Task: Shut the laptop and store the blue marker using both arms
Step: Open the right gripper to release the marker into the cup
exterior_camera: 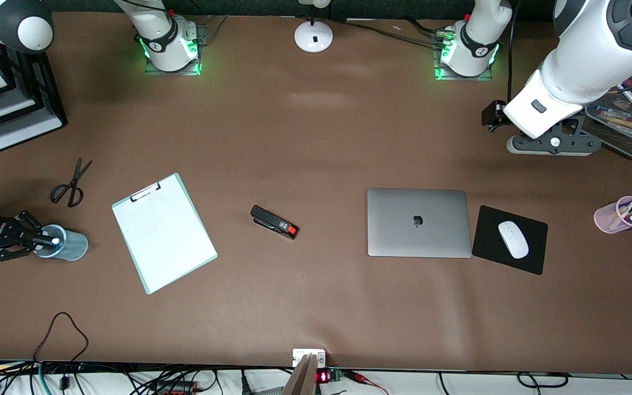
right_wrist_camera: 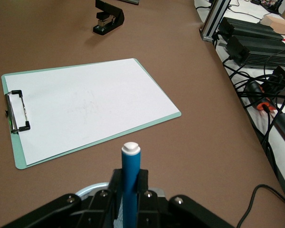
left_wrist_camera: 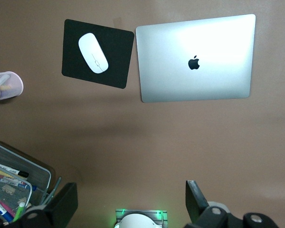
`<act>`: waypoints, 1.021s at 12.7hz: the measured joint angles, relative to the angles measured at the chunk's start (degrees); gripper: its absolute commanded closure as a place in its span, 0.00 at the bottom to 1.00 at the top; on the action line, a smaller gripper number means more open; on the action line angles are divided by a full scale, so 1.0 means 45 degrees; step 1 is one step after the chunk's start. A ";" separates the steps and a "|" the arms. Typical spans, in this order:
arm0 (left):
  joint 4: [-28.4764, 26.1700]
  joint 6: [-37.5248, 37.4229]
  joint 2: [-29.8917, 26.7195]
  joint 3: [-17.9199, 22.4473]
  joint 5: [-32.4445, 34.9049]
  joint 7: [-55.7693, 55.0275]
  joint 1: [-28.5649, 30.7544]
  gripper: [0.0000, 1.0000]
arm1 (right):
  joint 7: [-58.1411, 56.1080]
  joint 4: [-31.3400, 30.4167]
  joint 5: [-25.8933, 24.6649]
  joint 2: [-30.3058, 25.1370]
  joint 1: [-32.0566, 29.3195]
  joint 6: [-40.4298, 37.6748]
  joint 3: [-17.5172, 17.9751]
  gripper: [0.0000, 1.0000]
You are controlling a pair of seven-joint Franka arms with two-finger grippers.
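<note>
The laptop (exterior_camera: 418,222) lies closed on the table, lid up with the dark apple logo; it also shows in the left wrist view (left_wrist_camera: 195,58). My right gripper (exterior_camera: 41,241) is at the right arm's end of the table, over the mouth of a pale blue cup (exterior_camera: 72,245). It is shut on the blue marker (right_wrist_camera: 131,171), which stands upright with its whitish end (exterior_camera: 55,240) up. The marker's lower part is hidden by the fingers (right_wrist_camera: 143,187). My left gripper (exterior_camera: 554,144) is open and empty, high over bare table beside the mesh tray; its own view shows it too (left_wrist_camera: 129,202).
A clipboard (exterior_camera: 163,231) with white paper and a black stapler (exterior_camera: 275,221) lie between cup and laptop, scissors near the cup. A black mouse pad (exterior_camera: 509,239) with a white mouse lies beside the laptop. A pink pen cup (exterior_camera: 622,214) and a mesh tray of markers (exterior_camera: 626,122) stand at the left arm's end.
</note>
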 measured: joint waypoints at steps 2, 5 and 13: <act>0.0043 0.0002 0.0000 -0.0009 0.0002 -0.0024 -0.0002 0.00 | -0.0001 0.0000 0.0000 0.0000 0.0000 0.0000 0.0004 0.74; 0.0340 0.0027 0.0000 -0.0010 0.0002 -0.0043 -0.0003 0.00 | 0.0038 -0.0234 0.0185 0.0025 -0.0087 0.0029 0.0003 0.00; 0.0753 0.1008 0.0032 0.0127 0.0003 -0.0052 0.0369 0.00 | 0.3278 -0.0346 -0.0899 -0.1636 -0.0110 0.0010 0.0162 0.00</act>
